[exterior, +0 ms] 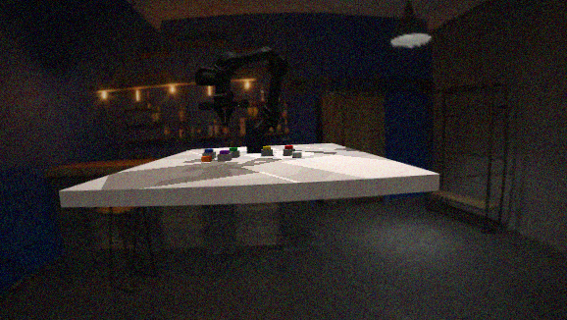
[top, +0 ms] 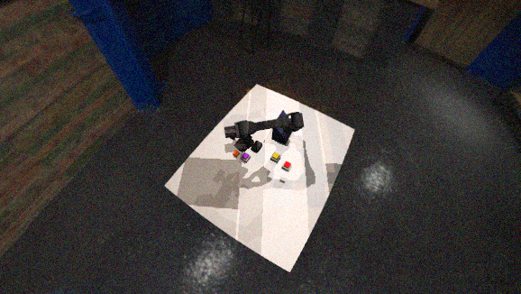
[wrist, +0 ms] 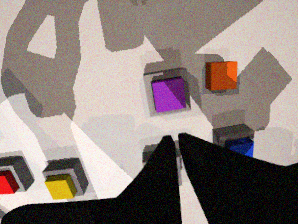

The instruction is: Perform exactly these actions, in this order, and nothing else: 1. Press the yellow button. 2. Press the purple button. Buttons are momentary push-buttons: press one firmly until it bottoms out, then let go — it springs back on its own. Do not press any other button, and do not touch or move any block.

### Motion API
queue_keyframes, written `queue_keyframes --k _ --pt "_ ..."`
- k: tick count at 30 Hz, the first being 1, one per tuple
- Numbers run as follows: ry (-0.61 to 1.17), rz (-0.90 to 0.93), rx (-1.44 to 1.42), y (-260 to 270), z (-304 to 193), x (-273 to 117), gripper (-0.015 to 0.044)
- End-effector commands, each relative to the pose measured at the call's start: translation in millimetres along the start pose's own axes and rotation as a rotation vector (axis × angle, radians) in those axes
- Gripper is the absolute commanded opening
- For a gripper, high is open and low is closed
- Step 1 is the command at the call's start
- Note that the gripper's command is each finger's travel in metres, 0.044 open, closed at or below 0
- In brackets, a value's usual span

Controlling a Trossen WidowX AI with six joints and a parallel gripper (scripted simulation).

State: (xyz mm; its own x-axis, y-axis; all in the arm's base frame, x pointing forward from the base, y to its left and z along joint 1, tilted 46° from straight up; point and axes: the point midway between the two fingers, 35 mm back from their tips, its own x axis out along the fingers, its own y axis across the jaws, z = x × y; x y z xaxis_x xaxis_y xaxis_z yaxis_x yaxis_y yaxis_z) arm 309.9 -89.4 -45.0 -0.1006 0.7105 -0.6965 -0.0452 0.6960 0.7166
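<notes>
Half of what's on the table is tough to read in the exterior view, honestly. It's dark, the arm is a black shape against a dim background in the upper middle, and the buttons are just tiny colored specks in a row at the far edge of the tabletop.

From the top, the arm's body covers the spot above the purple button, so the green and blue buttons don't show there at all. Only the orange block, purple, the yellow button and the red button are visible, in a line across the middle of the frame.

Wrist view is the clearest. The gripper fills the bottom as two black wedges with tips together, only a thin sliver between them and nothing held. Its tips sit just below the purple button, not touching it as far as I can tell. An orange block sits right beside purple on the right. A blue button is partly hidden behind the right finger. Yellow is well off at lower left, and red is cut off by the left edge.
</notes>
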Motion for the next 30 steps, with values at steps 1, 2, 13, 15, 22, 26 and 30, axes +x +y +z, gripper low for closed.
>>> queue_keyframes --k 1,2,13,15,22,26,30 --pt "-0.004 -0.011 -0.016 -10 6 -1 0.002" --pt "-0.004 -0.011 -0.016 -10 6 -1 0.002" --pt "-0.004 -0.008 -0.017 -10 6 61 0.002" --pt "-0.004 -0.008 -0.017 -10 6 62 0.002" --pt "-0.005 -0.008 -0.017 -10 7 72 0.002" --pt "-0.005 -0.008 -0.017 -10 7 79 0.002" --pt "-0.005 -0.008 -0.017 -10 7 85 0.002"
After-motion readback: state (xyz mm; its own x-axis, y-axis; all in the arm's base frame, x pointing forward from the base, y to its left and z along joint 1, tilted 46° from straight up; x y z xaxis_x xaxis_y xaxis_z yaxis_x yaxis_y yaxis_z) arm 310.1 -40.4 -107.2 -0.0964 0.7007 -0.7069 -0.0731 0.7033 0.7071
